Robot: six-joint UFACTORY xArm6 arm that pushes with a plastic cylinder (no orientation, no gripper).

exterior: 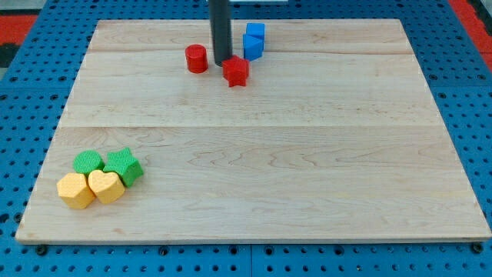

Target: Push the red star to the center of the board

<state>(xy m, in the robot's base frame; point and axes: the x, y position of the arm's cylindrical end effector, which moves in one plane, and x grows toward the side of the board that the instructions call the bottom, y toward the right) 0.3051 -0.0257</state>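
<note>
Wooden board, pale planks, lies on a blue pegboard; red matting shows at the view's top corners.

Rod: dark, upright, enters from the view's top edge. My tip sits on the board near the top edge, between four blocks.

Blocks near the tip:
- two blue blocks, a cube and a triangular one in front of it; just to the tip's right and a little above. Apart from the rod, narrow gap.
- red cylinder, just to the tip's left. Small gap, not clearly touching.
- red star, just below and slightly right of the tip. Touching or very nearly; cannot tell which.

Far cluster, the view's bottom left, well apart from the tip: green cylinder, green star, yellow hexagon, yellow heart, packed together.

Key relation: star lies on the centre-ward side of the tip, so the tip is behind it, at its upper left. Board centre is below the star and slightly right. Judgement: a push toward the view's bottom, with a slight rightward bias, should carry the star there. Contact is off-centre on the star's upper left, so it may spin or slip off to the right; worth correcting the line early.

Claw: none fitted. Plain rod only, nothing to open, nothing held; at most it rests against the star.
</note>
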